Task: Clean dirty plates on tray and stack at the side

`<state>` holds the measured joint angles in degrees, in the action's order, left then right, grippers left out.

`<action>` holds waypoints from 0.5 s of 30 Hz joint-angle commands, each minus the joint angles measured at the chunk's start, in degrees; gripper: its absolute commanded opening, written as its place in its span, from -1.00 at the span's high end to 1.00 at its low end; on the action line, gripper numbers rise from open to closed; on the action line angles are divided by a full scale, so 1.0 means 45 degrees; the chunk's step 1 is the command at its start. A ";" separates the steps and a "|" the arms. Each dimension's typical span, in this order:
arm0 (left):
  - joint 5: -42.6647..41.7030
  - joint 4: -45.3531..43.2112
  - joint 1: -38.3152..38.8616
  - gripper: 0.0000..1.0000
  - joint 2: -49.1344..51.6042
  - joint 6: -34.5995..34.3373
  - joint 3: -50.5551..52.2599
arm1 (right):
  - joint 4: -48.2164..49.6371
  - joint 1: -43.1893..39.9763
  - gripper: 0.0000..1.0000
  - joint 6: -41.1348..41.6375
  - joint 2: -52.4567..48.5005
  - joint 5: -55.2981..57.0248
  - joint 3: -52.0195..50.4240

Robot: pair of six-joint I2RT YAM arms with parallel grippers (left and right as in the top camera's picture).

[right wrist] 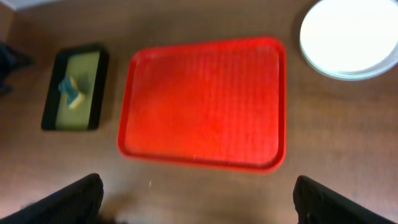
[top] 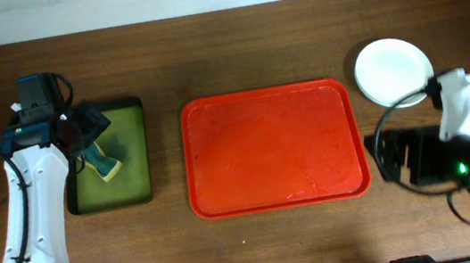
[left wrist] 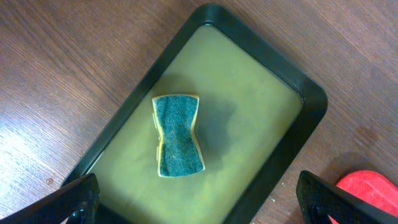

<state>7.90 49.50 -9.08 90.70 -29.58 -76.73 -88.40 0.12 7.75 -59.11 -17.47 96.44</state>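
The red tray (top: 275, 148) lies in the middle of the table with nothing on it; it also shows in the right wrist view (right wrist: 202, 102). A stack of plates (top: 393, 71) with a white plate on top sits on the table right of the tray's far corner, also in the right wrist view (right wrist: 347, 38). The plates beneath the white one are hidden. My left gripper (left wrist: 196, 202) is open and empty above the sponge (left wrist: 178, 135). My right gripper (right wrist: 199, 199) is open and empty, high over the table on the right side of the tray.
A dark olive-green tray (top: 108, 154) holding the blue-green and yellow sponge (top: 102, 161) lies left of the red tray. The right arm's base and cables (top: 453, 154) stand at the right edge.
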 commanded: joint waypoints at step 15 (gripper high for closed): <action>-0.0044 -0.0019 -0.0019 -0.99 -0.0063 0.0126 -0.0151 | -0.1248 0.0223 -0.97 0.0015 0.2526 0.0986 -0.0957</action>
<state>7.90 49.54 -9.08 90.70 -29.58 -76.73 -96.29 0.54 7.73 -53.06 -14.41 95.29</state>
